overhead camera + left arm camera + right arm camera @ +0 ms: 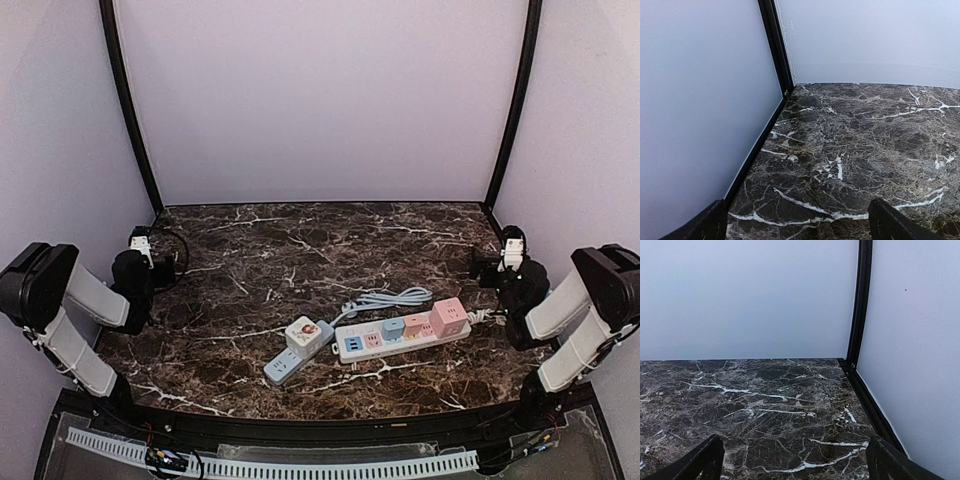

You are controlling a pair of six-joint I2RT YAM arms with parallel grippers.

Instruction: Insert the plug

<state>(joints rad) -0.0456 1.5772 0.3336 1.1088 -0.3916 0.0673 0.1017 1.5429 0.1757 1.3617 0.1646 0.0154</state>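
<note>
Top external: dark marble table [240,260], arms folded back at the 9 and 3 o'clock edges, well apart from the hardware.
Power strip [400,340]: white, lying flat at about 4 o'clock from table centre, long axis running 8 to 2 o'clock, with blue and pink socket faces along it.
Cubes on strip: blue cube [393,326], small pink cube [418,323], bigger pink cube [449,316] at the 2 o'clock end.
Cable [385,298]: pale grey, looped just beyond the strip on its 12 o'clock side.
Plug [308,333]: white block at 6 o'clock from centre, just beside the strip's 8 o'clock end, sitting on a grey-blue socket block [283,367].
Markings: small coloured picture on the plug's top face, too small to read, as is any lettering.
Left gripper [140,243]: left wrist view shows fingers [705,225] spread wide, only bare marble between them.
Right gripper [513,247]: right wrist view shows the same, fingers [702,460] wide apart over marble.
</note>
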